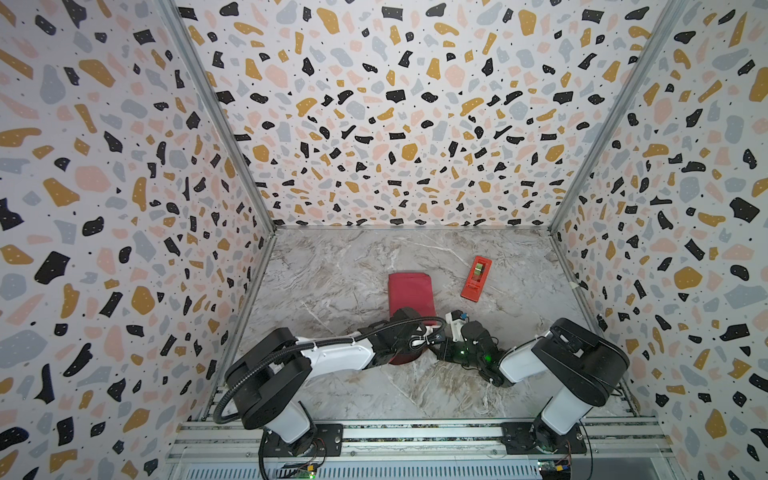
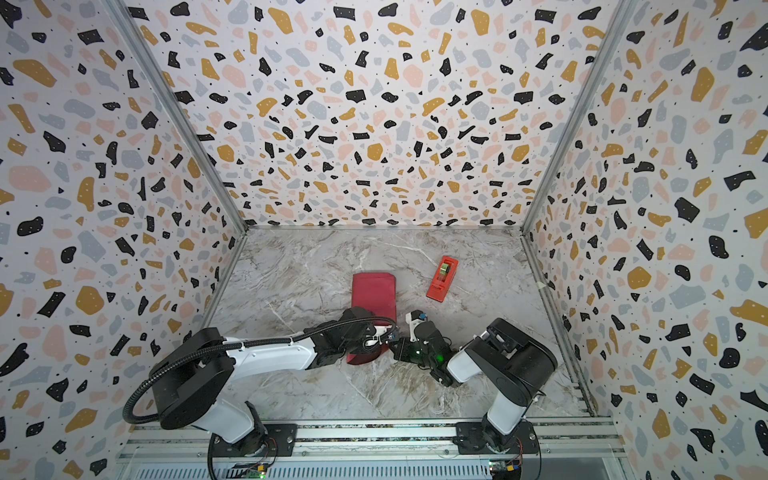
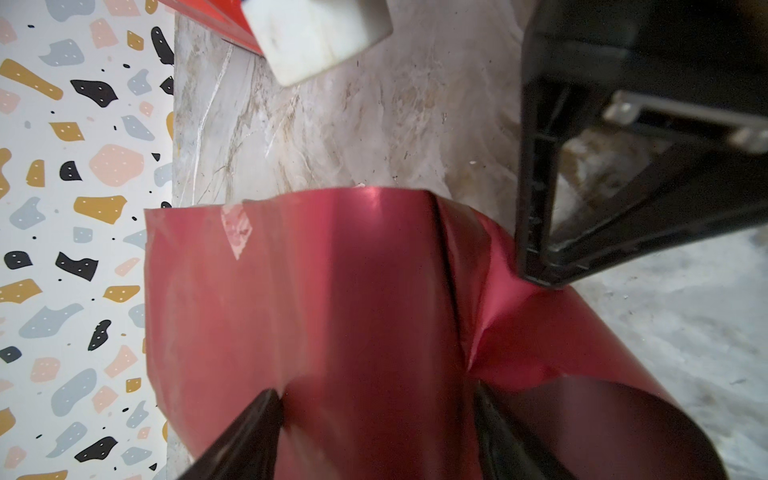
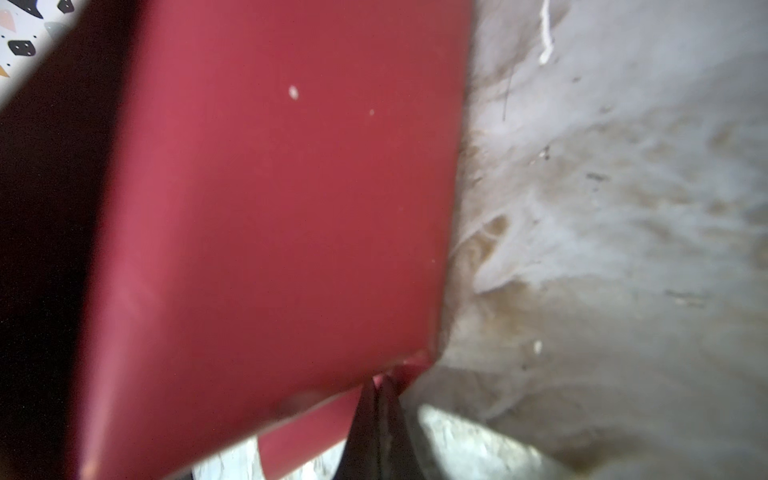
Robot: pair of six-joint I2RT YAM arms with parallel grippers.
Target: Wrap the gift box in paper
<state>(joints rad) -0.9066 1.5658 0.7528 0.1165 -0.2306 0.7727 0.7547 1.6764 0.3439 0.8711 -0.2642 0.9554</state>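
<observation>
Maroon paper [image 1: 409,293] lies folded on the surface [image 1: 332,266], its long axis pointing toward the back wall [image 1: 415,124].
Left gripper [image 3: 378,395]: jaws spread over its near end; right gripper [image 4: 376,388]: jaws pressed together at a corner fold.

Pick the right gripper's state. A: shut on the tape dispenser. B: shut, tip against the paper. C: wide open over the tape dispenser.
B: the right wrist view shows the right gripper with fingers together, tip at a fold of the paper; the tape dispenser lies apart, untouched.
</observation>
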